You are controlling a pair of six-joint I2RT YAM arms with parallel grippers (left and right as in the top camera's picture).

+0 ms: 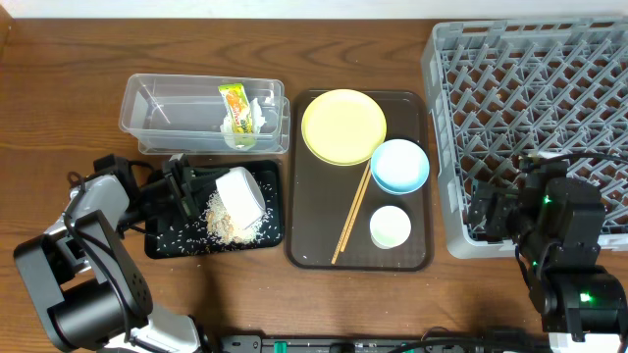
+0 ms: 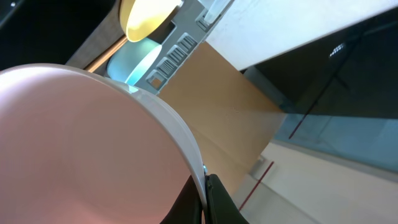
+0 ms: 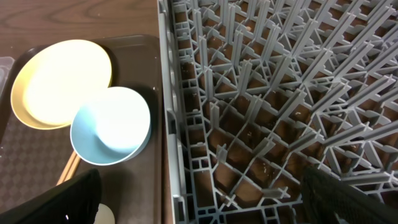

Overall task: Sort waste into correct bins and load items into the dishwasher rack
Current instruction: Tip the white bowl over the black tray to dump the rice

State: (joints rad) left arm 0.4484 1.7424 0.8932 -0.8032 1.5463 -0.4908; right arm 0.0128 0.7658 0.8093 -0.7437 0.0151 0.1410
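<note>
Your left gripper is clamped on the rim of the white bowl, which is tipped over the right half of the black tray above the rice scraps; the dishwasher rack lies well right of that tray, nearer your spread, empty right gripper.

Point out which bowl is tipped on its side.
The white bowl, tilted over the black tray in the left gripper; the light blue bowl sits upright on the brown tray.
</note>
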